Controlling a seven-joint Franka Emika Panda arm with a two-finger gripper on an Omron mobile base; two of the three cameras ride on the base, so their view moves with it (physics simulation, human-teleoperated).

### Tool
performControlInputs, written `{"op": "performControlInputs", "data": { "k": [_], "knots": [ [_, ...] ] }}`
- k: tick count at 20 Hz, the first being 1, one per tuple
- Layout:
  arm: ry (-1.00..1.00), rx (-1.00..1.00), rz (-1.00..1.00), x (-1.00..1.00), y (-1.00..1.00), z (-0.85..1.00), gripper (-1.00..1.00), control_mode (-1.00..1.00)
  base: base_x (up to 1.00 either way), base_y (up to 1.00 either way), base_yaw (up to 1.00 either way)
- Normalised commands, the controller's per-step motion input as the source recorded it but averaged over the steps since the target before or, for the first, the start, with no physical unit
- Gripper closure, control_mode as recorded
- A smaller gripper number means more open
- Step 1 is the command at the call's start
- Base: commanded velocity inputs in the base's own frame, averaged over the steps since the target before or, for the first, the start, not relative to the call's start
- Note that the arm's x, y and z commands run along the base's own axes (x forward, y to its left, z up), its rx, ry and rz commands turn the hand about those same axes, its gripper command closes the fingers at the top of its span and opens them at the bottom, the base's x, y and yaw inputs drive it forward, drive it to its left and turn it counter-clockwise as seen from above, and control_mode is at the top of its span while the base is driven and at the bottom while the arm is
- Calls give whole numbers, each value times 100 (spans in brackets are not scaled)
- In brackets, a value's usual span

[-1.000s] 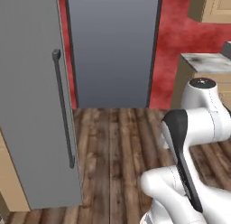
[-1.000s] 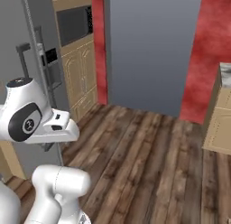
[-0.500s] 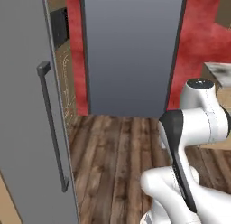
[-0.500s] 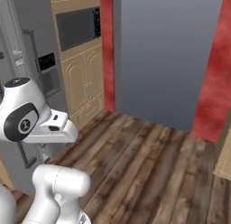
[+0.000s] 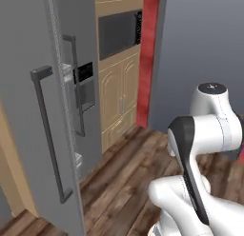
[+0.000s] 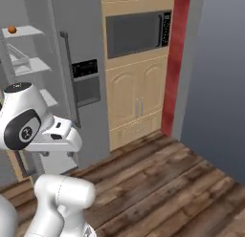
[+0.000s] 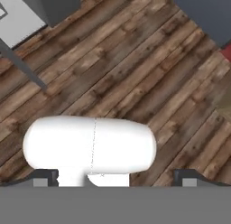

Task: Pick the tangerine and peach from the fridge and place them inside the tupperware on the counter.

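One small orange fruit (image 6: pixel 12 29), likely the tangerine, sits on the top shelf of the open fridge (image 6: pixel 72 64), high up and well apart from the gripper (image 7: pixel 115 178). Gripper points down at the wooden floor (image 7: pixel 135 69); its jaws are apart. Peach not made out. Judgement: approach phase. Square the base to the shelves first, then raise the hand level with the fruit, keeping off the door handle (image 5: pixel 50 135).
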Motion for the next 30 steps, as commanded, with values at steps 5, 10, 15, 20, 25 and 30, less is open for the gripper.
{"op": "performControlInputs", "data": {
  "k": [5, 10, 15, 20, 25, 30],
  "knots": [
    [0, 0, 0, 0, 0, 0, -100, 100, 59, -95, 77],
    [0, 0, 0, 0, 0, 0, -100, 100, 71, -86, 84],
    [0, 0, 0, 0, 0, 0, -100, 100, 78, -82, 79],
    [0, 0, 0, 0, 0, 0, -100, 100, 81, -63, 62],
    [0, 0, 0, 0, 0, 0, -100, 100, 77, -48, 55],
    [0, 0, 0, 0, 0, 0, -100, 100, 74, -27, 38]
  ]
}}
